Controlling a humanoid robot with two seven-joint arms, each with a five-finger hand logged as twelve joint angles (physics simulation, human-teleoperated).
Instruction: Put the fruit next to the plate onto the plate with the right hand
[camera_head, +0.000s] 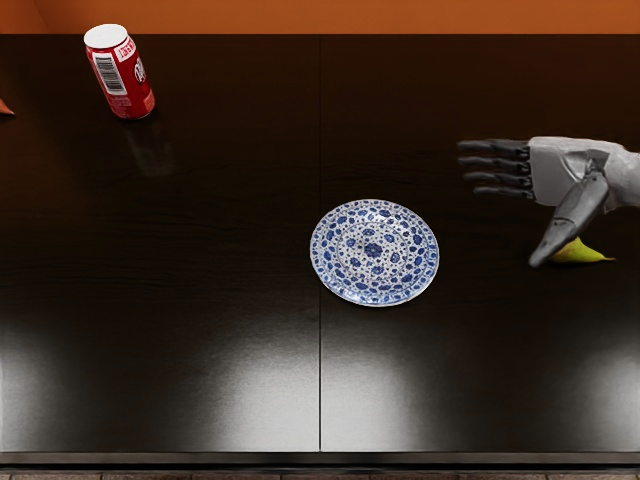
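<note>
Yellow fruit with a pointed end (588, 254) lies on the dark glossy table (200, 330) just beside my right hand (565, 172), on its near side. The thumb (560, 228) hangs down in front of the fruit and covers part of it. The part I can see stretches sideways, with its narrow point directed toward the wrist side, away from the fingertips. I cannot tell what kind of fruit it is.

The hand is empty: its four fingers are straight and spread apart, and nothing is between them. I cannot tell if the thumb touches the fruit.

The round blue-and-white patterned plate (374, 252) sits beyond the fingertips, well apart from the fruit. A red drink can (120, 72) stands tilted much farther away in that direction, and I think it plays no role. The left arm does not show, so the right hand is the only one near.

I judge the coming move to be short: lower the hand, place the grip across the long axis of the fruit, close around its middle, then carry it fingertip-wards to the plate.
</note>
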